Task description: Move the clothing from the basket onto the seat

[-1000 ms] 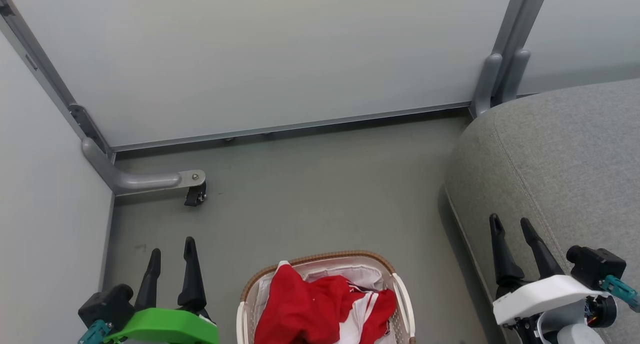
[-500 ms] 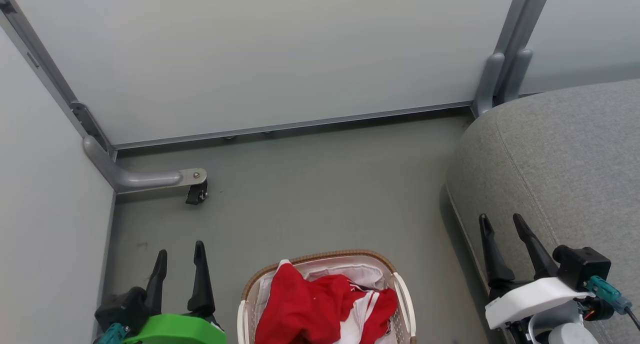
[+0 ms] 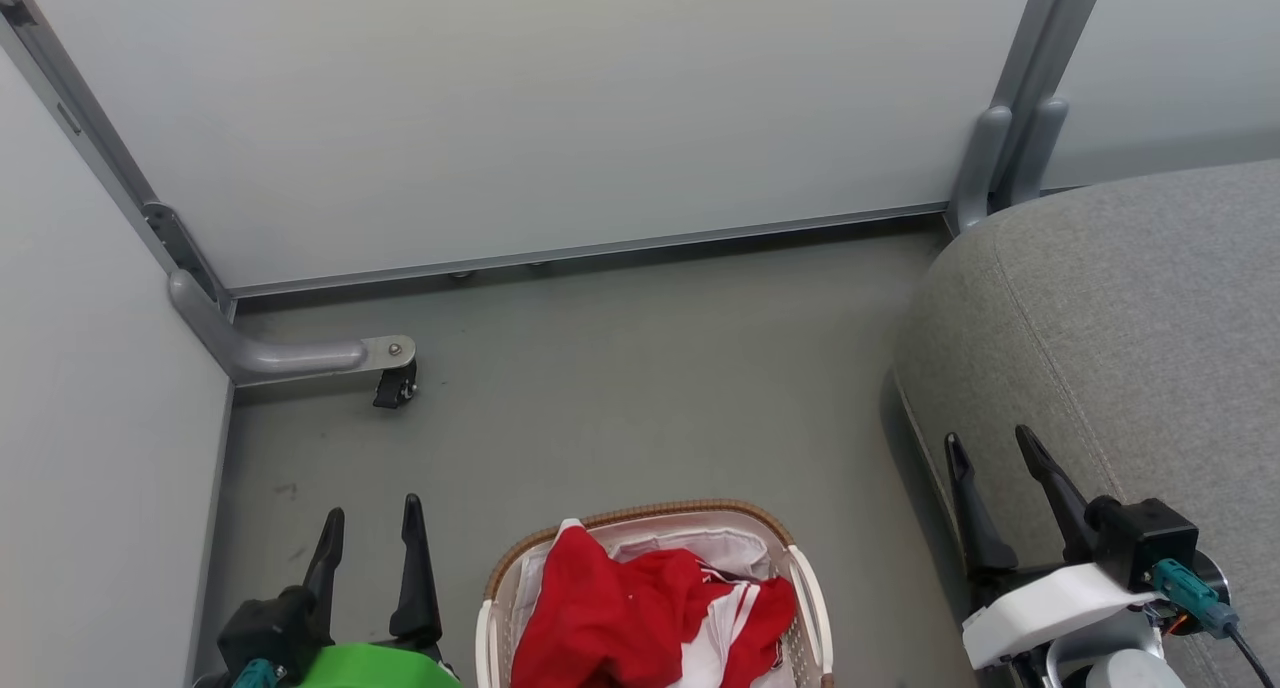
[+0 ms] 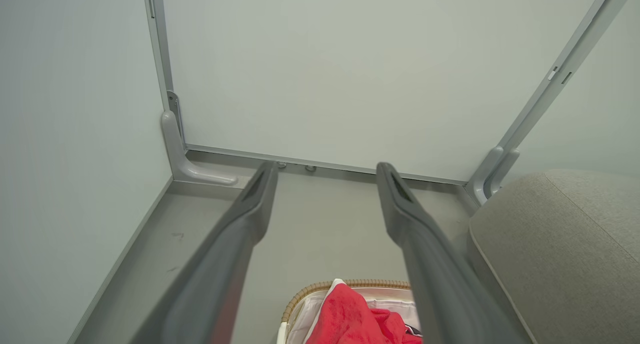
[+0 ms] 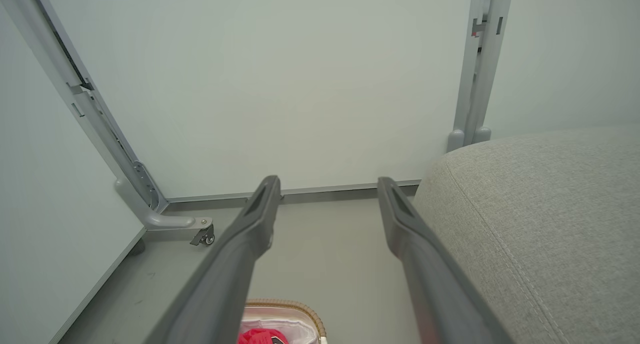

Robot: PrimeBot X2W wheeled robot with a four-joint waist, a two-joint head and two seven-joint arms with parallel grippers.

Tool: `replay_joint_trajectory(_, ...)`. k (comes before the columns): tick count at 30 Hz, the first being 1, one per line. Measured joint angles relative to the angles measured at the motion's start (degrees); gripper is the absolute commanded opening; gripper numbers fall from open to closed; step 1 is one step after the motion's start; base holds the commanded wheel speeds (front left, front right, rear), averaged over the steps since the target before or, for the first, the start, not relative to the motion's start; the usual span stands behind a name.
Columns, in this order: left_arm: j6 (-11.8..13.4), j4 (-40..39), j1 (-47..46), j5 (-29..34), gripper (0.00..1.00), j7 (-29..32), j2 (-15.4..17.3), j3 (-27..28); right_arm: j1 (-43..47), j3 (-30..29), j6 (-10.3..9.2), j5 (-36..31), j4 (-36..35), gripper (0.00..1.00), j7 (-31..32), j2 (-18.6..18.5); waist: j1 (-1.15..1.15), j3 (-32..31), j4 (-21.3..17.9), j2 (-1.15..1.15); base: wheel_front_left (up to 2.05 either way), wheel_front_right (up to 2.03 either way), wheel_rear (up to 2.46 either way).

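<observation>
Head view, left gripper (image 3: 372,509): fingers spread wide, empty; now lower and nearer the basket (image 3: 650,511) than a second ago.
Right gripper (image 3: 986,437): spread wide, empty; has drifted inward along the seat (image 3: 1120,298) edge.
Clothing (image 3: 620,618): red heap lying in the basket, untouched.
Meaning: both arms appear to be converging; first pick not yet begun.

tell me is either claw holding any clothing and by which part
Nothing is held. The left claw and right claw stand open and empty; the clothing lies in the basket.
</observation>
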Motion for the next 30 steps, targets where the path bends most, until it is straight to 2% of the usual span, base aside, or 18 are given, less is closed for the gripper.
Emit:
replay_joint_trajectory(12, 0.2, 0.5, 0.6, 3.8, 1.00, -1.2, 0.0, -1.2, 0.7, 0.7, 0.00, -4.3, 0.0, 1.00, -1.1, -0.1, 0.00, -0.3, 0.1, 0.00, 0.00, 0.00, 0.00)
replay_joint_trajectory(30, 0.2, 0.9, 0.9, 3.8, 1.00, -1.3, 0.0, -1.5, 0.9, 1.0, 0.00, -4.3, 0.0, 1.00, -1.1, -0.1, 0.00, -0.4, 0.1, 0.00, 0.00, 0.00, 0.00)
